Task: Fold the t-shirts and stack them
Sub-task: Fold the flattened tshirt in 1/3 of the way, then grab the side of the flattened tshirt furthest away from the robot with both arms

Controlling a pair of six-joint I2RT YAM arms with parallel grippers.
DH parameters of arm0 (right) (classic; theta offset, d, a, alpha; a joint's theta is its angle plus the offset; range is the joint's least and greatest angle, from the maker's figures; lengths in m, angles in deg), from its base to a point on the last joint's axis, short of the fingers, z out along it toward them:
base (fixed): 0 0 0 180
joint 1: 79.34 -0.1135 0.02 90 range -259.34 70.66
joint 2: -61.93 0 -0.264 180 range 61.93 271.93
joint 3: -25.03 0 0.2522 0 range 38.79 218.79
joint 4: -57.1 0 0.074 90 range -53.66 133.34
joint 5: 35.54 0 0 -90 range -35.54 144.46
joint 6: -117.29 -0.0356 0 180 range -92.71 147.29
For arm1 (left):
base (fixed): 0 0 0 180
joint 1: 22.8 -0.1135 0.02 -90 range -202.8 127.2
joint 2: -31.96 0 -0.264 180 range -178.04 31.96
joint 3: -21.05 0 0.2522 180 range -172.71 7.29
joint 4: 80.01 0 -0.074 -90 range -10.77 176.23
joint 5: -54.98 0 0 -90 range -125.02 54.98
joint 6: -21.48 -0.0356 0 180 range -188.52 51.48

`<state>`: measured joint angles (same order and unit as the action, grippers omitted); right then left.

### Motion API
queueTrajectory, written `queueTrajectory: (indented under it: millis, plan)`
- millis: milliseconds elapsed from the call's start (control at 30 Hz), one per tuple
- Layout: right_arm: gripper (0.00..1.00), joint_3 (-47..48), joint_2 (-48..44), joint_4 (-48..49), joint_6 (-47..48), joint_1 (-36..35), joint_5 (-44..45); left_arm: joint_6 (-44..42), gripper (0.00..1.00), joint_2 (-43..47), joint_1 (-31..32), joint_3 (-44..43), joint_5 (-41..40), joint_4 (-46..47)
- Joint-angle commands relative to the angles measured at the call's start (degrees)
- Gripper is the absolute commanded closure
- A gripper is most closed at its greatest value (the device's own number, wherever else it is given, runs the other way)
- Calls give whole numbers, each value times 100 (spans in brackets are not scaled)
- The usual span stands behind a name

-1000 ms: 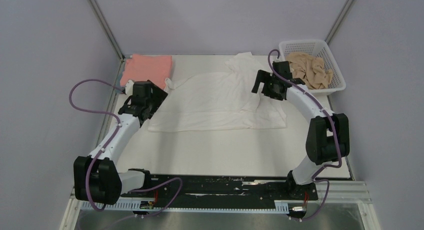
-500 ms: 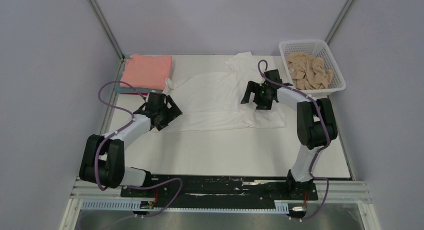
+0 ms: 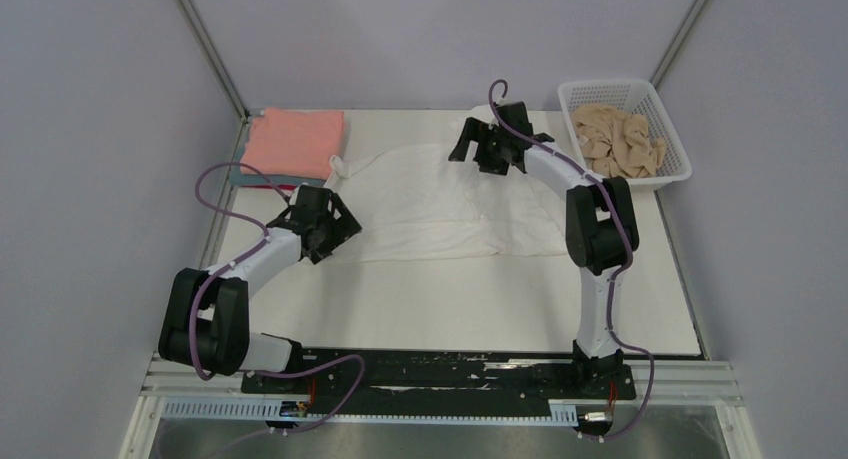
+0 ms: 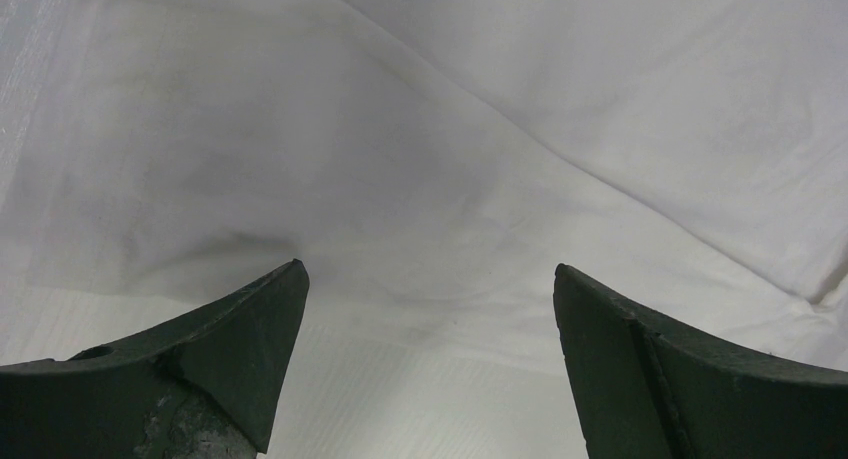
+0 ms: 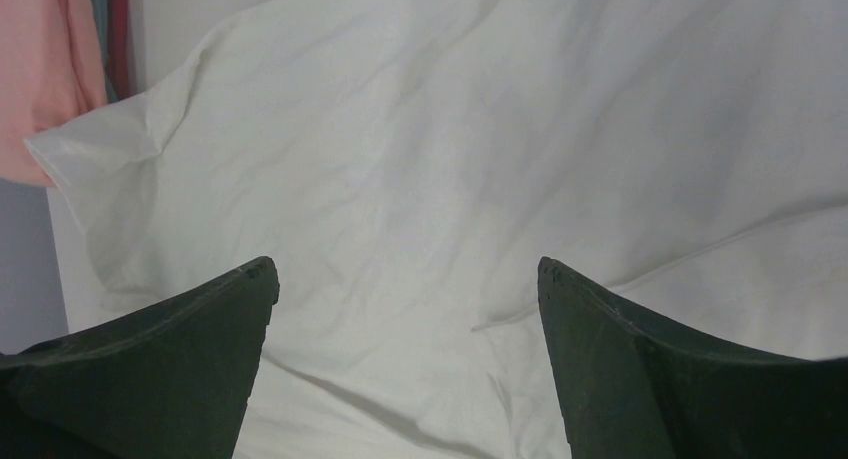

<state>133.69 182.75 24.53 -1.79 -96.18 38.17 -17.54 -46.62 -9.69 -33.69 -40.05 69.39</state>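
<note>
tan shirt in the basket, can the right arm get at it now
Probably yes: the tan shirt lies uncovered in the open-topped basket, near the open, empty right end effector.

Top view: high behind the arm bases, looking down on the whole table (image 3: 450, 319). Wrist views: close above the white t-shirt (image 3: 440, 204), past their own fingers (image 4: 230, 364); the right faces the far-left corner. All share that cloth.
</note>
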Motion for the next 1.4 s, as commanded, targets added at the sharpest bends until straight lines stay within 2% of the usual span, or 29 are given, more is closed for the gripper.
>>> queueTrajectory:
  millis: [0,100,233,333,500,700,867,1033,1167,1367]
  plan:
    - [0,312,-143,-133,-32,-23,696,-170,0,307,-10,-223,-102,-151]
    - [0,-515,-942,-141,64,-21,1142,-265,0,346,-12,-322,135,-63]
    - [0,-1783,-1818,-35,43,-20,1459,-343,0,127,6,-430,854,723]
    - [0,-2230,-1845,67,92,-4,1203,-429,0,-372,8,-801,1403,1062]
    - [0,-2465,-1634,91,-9,-11,1216,-419,0,-1557,7,-1483,1766,956]
    - [0,-3426,-2073,106,-163,44,1376,-256,0,-1865,8,-1014,2118,1266]
    - [0,-4453,-2766,106,-271,42,1239,-174,0,-1487,25,-226,2153,1395]
    - [0,-5643,-3931,-2,-436,42,1226,-33,0,-782,309,632,2084,1469]
    - [0,-6455,-4998,-409,-497,34,1103,314,0,269,685,1489,1786,1333]
    - [0,-7083,-6380,-1098,-901,-26,1006,1048,0,1889,1194,2642,1265,904]
